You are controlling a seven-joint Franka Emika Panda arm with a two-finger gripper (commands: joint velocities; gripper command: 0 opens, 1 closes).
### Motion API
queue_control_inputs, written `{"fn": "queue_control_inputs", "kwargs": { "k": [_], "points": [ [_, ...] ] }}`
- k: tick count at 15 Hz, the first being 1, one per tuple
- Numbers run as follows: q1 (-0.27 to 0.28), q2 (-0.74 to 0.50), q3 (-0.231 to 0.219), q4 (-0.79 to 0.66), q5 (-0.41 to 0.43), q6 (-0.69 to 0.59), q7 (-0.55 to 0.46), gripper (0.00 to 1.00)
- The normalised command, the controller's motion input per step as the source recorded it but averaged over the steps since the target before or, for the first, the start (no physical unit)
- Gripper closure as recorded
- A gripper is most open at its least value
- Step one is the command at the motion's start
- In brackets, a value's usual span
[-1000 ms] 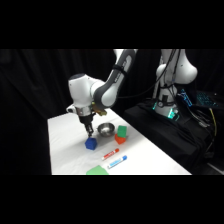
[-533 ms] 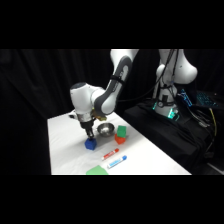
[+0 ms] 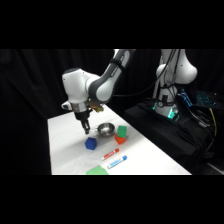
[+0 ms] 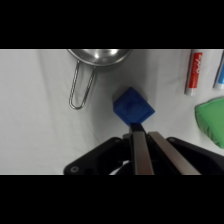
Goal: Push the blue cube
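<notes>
**Blue cube lined up for the push**

Blue cube (image 4: pixel 132 105) sits on the white table (image 3: pixel 65 145), roughly mid-table between the left and right long edges, with the steel bowl (image 3: pixel 105 130) just beyond it toward the far edge. In the wrist view the gripper (image 4: pixel 141 131) points straight at the cube's near corner, its two fingers pressed together into one narrow blade and holding nothing. The tips are raised above and back from that corner; they do not touch it.

The gripper has lifted up and away from the cube; for a push, the contact point matters most. Meeting a corner with a thin closed tip invites the cube to spin away instead of sliding, so we would aim the tip at the middle of a flat face, keep it low against the table, and move slowly in one straight line.

The bowl's wire handle (image 4: pixel 80 90) lies just to one side of the cube, and the red-capped marker (image 4: pixel 193 71) and the green object (image 4: pixel 212 120) lie on the other. We would choose a heading that runs between them, so the cube travels freely and nothing else is disturbed.
</notes>
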Motion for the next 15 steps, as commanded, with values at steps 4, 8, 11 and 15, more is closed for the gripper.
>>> {"fn": "queue_control_inputs", "kwargs": {
  "k": [4, 8, 11, 15],
  "points": [
    [0.021, -0.33, 0.021, 0.13, -0.022, -0.52, -0.03, 0.43],
    [0.024, -0.12, 0.020, 0.21, -0.009, -0.42, -0.04, 0.11],
    [0.010, -0.03, 0.014, 0.21, 0.004, -0.30, -0.05, 0.00],
    [0.035, -0.04, 0.016, 0.15, -0.016, -0.19, 0.01, 0.00]
  ]
}}
